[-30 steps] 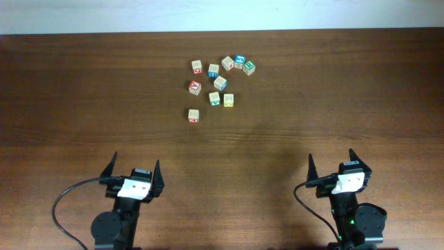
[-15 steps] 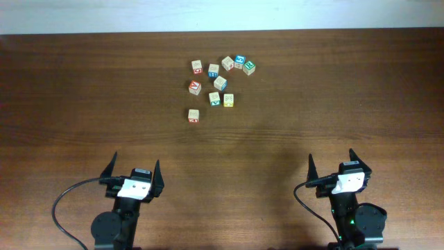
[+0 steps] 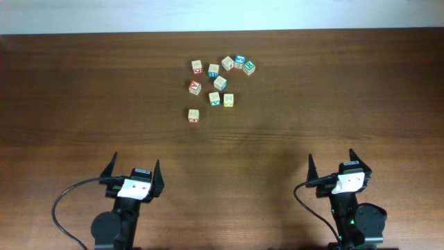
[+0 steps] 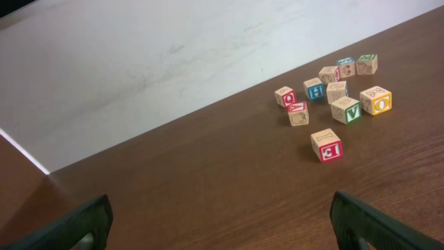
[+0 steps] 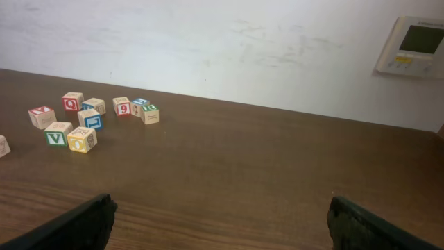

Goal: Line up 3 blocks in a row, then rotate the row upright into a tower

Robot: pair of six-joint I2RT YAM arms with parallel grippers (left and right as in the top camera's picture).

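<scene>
"Well, how do the hands stand?"

"Both hover above the near edge of the wooden table (image 3: 69, 90). The left gripper (image 3: 136, 160) has its jaws spread wide with nothing between them. The right gripper (image 3: 331, 155) is likewise parted and empty."

"And the blocks?"

"Well beyond both, at 1 o'clock from the left gripper and 10 o'clock from the right. Nearest is the red-printed block (image 3: 193, 115), alone. At its 2 o'clock sits the green-printed block (image 3: 214, 98), with the yellow-printed block (image 3: 228, 100) just beside it at 3 o'clock, not touching."

"Behind those?"

"A loose cluster of seven cubes (image 3: 220, 83) toward 12 o'clock, printed red, blue and green. One is perhaps red, too small to tell."
</scene>
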